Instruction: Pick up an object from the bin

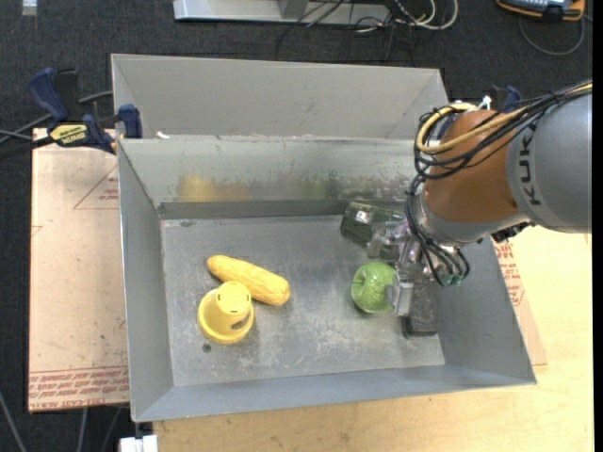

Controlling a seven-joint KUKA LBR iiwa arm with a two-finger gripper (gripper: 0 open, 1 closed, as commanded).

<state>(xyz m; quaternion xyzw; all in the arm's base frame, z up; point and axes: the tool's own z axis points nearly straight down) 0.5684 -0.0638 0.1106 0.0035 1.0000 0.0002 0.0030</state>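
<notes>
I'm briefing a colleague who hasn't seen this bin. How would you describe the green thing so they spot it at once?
In the grey bin, look at the right half of the floor, beside the gripper. The round green fruit-like thing lies to its left. It alone is green; the long yellow piece and the round yellow cup lie together farther left.

Grey metal bin (311, 342), viewed from above. A flat floor is enclosed by four sloping walls, and several things are carried directly on it. A yellow cob (249, 280) is laid slantwise in the left half. A yellow cup (226, 314) is set just in front of it, the two touching. A green ball (373, 287) is placed in the right half, well apart from both.
</notes>
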